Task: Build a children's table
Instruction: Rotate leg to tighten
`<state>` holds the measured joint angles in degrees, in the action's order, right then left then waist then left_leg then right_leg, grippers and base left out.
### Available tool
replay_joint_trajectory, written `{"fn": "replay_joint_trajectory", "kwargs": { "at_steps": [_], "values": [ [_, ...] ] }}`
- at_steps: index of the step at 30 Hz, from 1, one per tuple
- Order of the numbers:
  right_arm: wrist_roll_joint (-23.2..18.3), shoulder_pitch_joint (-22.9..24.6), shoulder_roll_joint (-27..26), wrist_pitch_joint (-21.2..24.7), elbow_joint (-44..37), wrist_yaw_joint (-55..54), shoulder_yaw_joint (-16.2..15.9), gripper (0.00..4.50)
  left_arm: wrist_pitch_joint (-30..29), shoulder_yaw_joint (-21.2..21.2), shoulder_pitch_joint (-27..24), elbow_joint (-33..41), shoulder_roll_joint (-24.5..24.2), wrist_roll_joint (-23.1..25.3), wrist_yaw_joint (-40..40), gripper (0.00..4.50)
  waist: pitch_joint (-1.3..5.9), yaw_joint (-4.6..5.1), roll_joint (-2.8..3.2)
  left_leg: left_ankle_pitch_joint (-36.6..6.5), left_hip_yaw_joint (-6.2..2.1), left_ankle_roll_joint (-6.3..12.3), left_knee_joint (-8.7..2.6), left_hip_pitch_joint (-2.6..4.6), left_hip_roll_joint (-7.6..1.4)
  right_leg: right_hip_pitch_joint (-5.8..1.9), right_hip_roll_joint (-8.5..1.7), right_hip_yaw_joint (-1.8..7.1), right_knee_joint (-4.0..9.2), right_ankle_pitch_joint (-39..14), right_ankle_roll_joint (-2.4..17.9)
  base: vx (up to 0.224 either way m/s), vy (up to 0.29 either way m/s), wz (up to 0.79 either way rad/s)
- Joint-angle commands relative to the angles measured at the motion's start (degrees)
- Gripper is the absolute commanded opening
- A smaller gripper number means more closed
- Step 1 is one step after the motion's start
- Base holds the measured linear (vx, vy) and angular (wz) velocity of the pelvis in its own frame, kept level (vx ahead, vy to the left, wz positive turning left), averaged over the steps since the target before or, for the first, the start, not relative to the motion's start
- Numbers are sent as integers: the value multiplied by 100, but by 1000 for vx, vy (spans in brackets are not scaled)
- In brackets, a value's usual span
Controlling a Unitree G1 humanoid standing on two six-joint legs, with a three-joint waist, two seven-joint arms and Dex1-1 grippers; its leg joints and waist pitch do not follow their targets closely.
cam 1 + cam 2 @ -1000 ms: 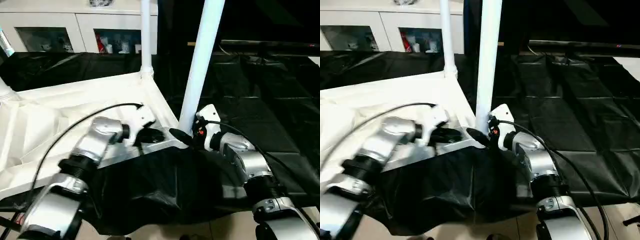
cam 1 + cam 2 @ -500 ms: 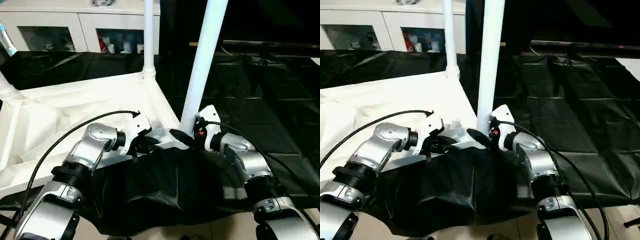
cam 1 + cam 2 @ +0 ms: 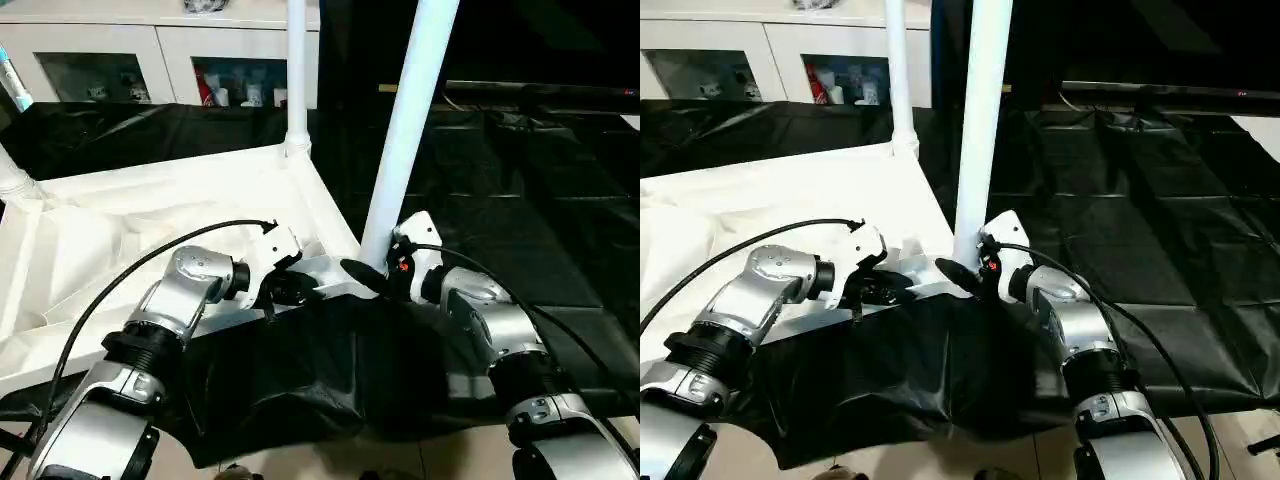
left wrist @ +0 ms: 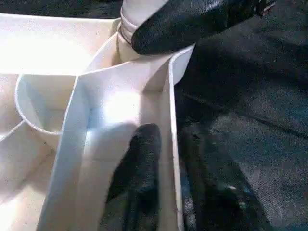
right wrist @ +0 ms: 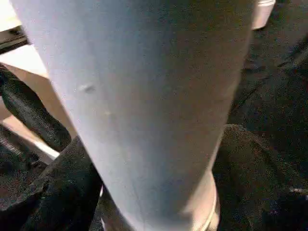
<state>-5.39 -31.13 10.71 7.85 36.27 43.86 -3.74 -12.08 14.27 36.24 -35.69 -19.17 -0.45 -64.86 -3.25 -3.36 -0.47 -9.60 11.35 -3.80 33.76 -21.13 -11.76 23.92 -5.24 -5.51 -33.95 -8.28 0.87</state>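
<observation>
Tabletop [image 3: 150, 220] lies upside down, ribbed underside up, on the black sheet [image 3: 560, 200] in front of the robot. Near leg [image 3: 405, 130] stands in the near right corner socket, tilted slightly.

Right gripper [image 3: 375, 272]: fingers closed around the base of the near leg, one on each side, as seen in the right wrist view. Left gripper [image 4: 166, 178]: fingers pinching the tabletop's rim wall just beside that corner, one inside, one outside.

Risk, my judgement:
- Leg looks not fully seated; if the right grip loosens, the leg may tip out of the socket.
- A push down on a tilted leg could jam it or lift the light tabletop; the left pinch is thin and may slip off the rim.

Count:
- Legs: 3 in view: near leg, far leg [image 3: 296, 70], left leg [image 3: 10, 178].
- Tabletops: 1.
- Grippers: 2.
- White cabinet [image 3: 150, 55] behind: 1.
</observation>
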Motion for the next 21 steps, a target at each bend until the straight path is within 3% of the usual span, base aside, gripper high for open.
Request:
{"fn": "replay_joint_trajectory", "kwargs": {
  "at_steps": [1, 2, 5, 7, 19, 21],
  "values": [
    [64, 22, 127, -100, -86, 44, -32, 384, 14, -55, 35, -62, 3, -34, -56, 63, 403, -5, 29, -1735, -102, 60, -414, 86, -153, -311, -319, 289, 433, -1959, 1096, 0, 0, 0],
    [25, 25, 178, -49, -113, 162, -33, 410, -25, -59, 17, -42, 2, -68, -115, 46, 404, -6, 23, -1714, -100, 68, -412, 83, -152, -316, -322, 290, 433, -1938, 1099, 0, 0, 0],
    [-15, 52, 323, -10, -187, 430, -69, 417, -93, -52, -27, 2, -2, -120, -218, 39, 408, -19, 11, -1638, -91, 129, -400, 76, -151, -325, -320, 292, 417, -1833, 1142, 0, 0, 0],
    [-75, 61, 479, 46, -251, 662, -66, 443, -78, 9, -98, 59, -42, -143, -335, 9, 407, -21, -13, -1612, -83, 176, -392, 66, -148, -332, -318, 288, 426, -1872, 1121, 0, 0, 0],
    [-221, 329, 1243, 284, -983, 2278, -546, 443, 268, 463, -420, 598, -355, -41, -1022, 9, 382, -128, -31, -1714, -84, 226, -399, 94, -186, -295, -326, 285, 458, -2341, 947, 0, 0, 0],
    [-198, 354, 1334, 321, -1031, 2452, -661, 418, 266, 523, -436, 661, -410, 16, -1090, 0, 380, -161, -32, -1698, -86, 213, -401, 98, -188, -286, -329, 290, 459, -2392, 929, 0, 0, 0]
  ]
}}
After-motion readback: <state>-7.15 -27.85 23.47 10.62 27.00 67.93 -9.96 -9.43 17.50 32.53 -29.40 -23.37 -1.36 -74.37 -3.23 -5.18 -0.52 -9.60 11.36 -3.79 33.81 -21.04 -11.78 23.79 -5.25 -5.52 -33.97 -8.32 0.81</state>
